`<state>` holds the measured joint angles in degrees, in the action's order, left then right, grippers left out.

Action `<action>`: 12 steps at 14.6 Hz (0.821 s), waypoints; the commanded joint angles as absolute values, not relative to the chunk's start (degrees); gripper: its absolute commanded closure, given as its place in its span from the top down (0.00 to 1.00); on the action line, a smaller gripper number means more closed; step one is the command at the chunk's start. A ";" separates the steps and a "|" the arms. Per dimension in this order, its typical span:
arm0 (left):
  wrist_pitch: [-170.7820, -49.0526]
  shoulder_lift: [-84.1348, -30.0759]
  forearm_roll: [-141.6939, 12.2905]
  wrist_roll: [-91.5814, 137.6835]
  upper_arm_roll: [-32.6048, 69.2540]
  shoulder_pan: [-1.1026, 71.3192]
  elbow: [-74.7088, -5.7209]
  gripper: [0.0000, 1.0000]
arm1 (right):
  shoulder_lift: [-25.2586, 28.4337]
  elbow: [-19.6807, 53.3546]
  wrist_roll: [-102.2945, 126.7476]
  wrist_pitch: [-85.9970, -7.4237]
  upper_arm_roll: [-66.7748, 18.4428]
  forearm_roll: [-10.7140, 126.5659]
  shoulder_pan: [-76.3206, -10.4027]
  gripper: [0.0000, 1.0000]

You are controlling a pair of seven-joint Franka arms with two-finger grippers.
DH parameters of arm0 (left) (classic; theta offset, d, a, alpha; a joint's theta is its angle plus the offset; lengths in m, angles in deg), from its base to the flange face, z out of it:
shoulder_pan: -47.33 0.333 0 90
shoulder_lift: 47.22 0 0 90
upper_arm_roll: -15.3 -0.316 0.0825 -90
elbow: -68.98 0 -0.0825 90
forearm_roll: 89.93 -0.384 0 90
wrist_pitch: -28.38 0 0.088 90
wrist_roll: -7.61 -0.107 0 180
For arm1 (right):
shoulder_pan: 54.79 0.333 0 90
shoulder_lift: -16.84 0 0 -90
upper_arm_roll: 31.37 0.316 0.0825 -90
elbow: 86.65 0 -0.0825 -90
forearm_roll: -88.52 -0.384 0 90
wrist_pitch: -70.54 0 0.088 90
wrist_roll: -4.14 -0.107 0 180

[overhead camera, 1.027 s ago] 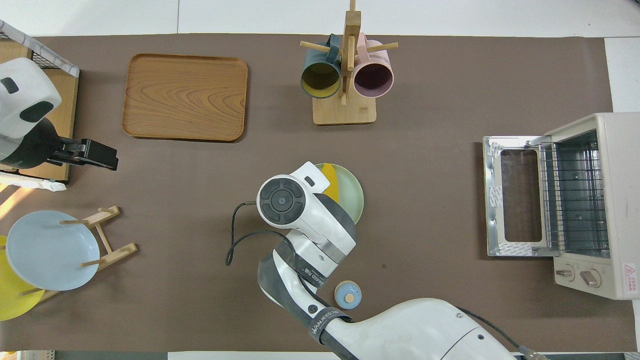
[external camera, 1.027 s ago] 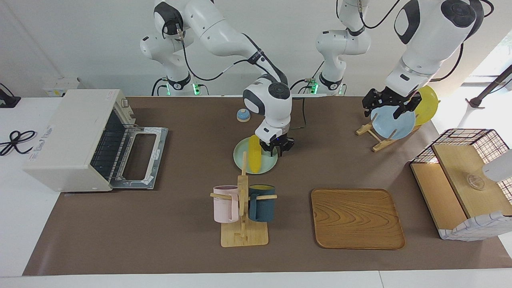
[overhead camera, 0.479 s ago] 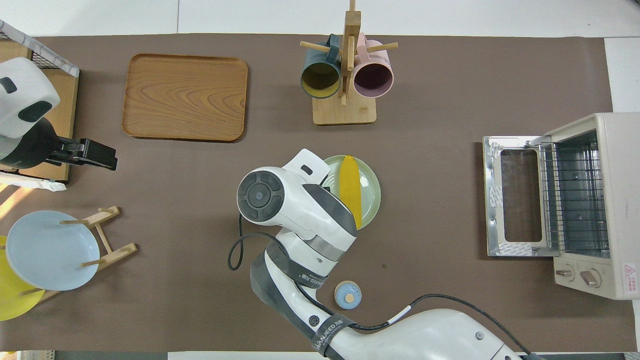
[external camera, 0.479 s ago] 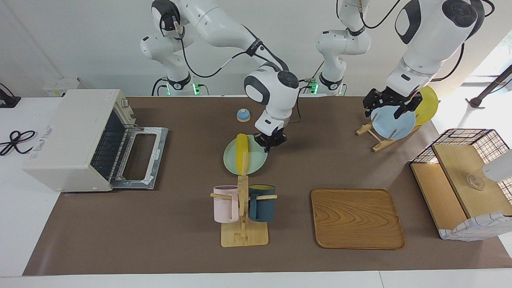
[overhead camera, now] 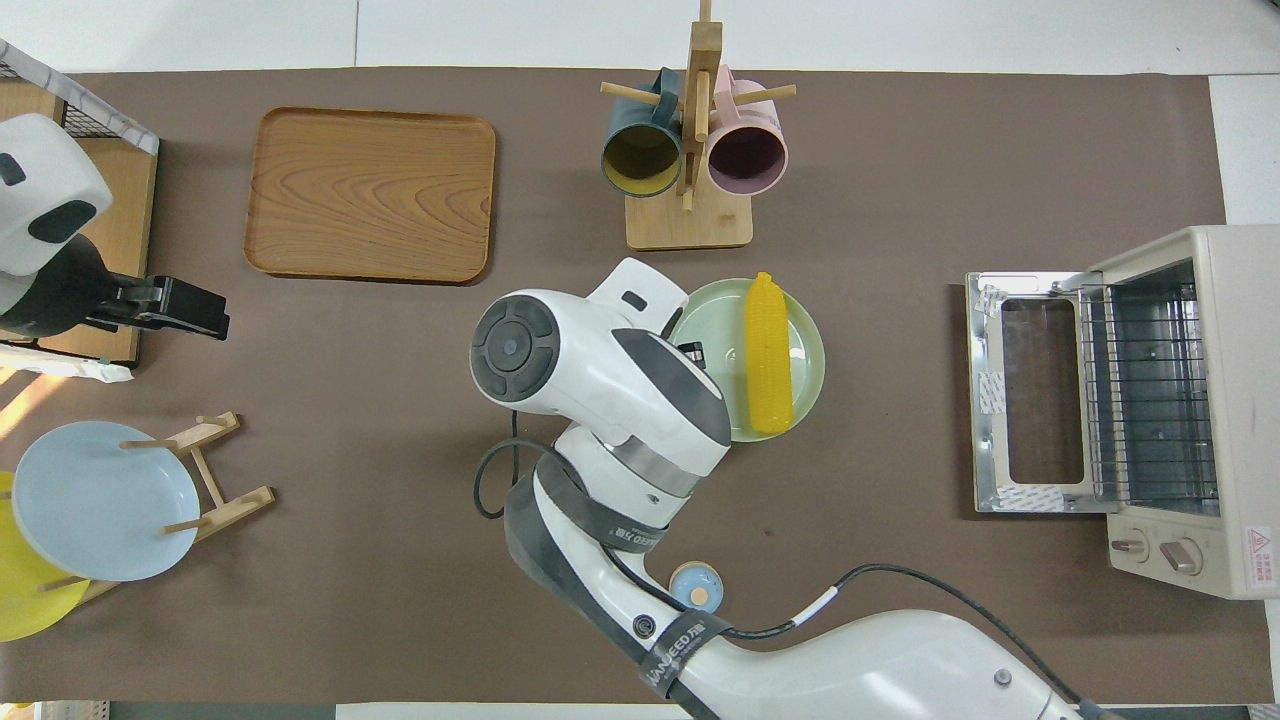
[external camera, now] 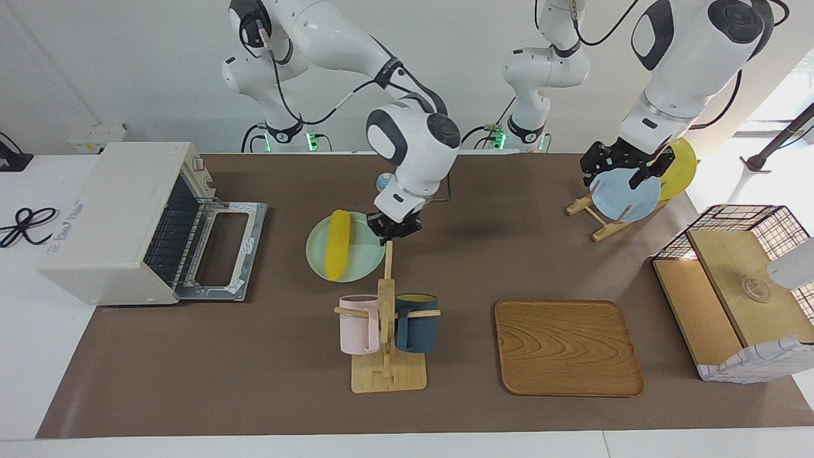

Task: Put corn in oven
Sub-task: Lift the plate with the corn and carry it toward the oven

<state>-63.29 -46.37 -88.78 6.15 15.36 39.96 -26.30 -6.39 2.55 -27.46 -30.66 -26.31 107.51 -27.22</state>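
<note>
The yellow corn (external camera: 337, 245) lies on a pale green plate (external camera: 316, 253) between the oven and the mug rack. My right gripper (external camera: 394, 230) is shut on the plate's rim at the side away from the oven. In the overhead view the corn (overhead camera: 768, 352) lies lengthwise on the plate (overhead camera: 812, 345), and the right hand hides its own fingers. The off-white oven (external camera: 121, 216) stands at the right arm's end of the table, its door (external camera: 219, 251) dropped open and its rack (overhead camera: 1150, 395) bare. My left gripper (external camera: 623, 166) waits up in the air beside the plate rack.
A wooden mug rack (external camera: 386, 337) with a pink and a dark blue mug stands farther from the robots than the plate. A wooden tray (external camera: 568, 348), a wire-and-wood basket (external camera: 738, 286), a plate rack with blue and yellow plates (external camera: 626, 194) and a small blue knob (overhead camera: 694, 588) are also on the table.
My right gripper has carried the green plate with the corn on it toward the oven's end of the table. The left arm has stayed almost still.
</note>
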 commanded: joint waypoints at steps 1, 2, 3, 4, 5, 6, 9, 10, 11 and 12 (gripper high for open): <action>-63.12 -46.34 -89.84 6.20 15.65 40.38 -25.59 1.00 | 4.34 15.53 -21.19 -31.86 -25.57 107.50 -34.99 0.00; -63.12 -46.43 -89.84 6.20 15.65 40.38 -25.59 1.00 | 6.45 17.91 -19.00 -31.86 -25.65 107.50 -37.19 0.00; -63.12 -46.43 -89.84 6.20 15.74 40.38 -25.59 1.00 | 7.95 19.68 -17.50 -31.86 -25.65 107.50 -39.64 0.00; -63.12 -46.43 -89.84 6.20 15.74 40.38 -25.59 1.00 | 9.18 21.44 -15.91 -32.12 -25.65 107.50 -41.93 0.00; -63.12 -46.43 -89.84 6.20 15.65 40.38 -25.59 1.00 | 9.89 22.67 -13.81 -32.21 -25.65 107.50 -44.56 0.00; -63.12 -46.43 -89.84 6.20 15.65 40.38 -25.59 1.00 | 10.42 23.55 -11.61 -32.56 -25.65 107.50 -47.29 0.00; -63.12 -46.34 -89.84 6.20 15.74 40.38 -25.67 1.00 | 12.62 27.68 -5.89 -35.97 -25.65 107.50 -53.19 0.00; -63.12 -46.43 -89.84 6.20 15.65 40.38 -25.59 1.00 | 13.06 29.43 -5.18 -37.21 -25.57 107.41 -54.86 0.00; -63.12 -46.43 -89.84 6.20 15.74 40.38 -25.59 1.00 | 13.76 31.28 -4.57 -39.04 -25.65 107.41 -56.01 0.00; -63.12 -46.34 -89.84 6.20 15.65 40.38 -25.67 1.00 | 14.37 33.30 -3.26 -40.98 -25.74 107.41 -57.32 0.00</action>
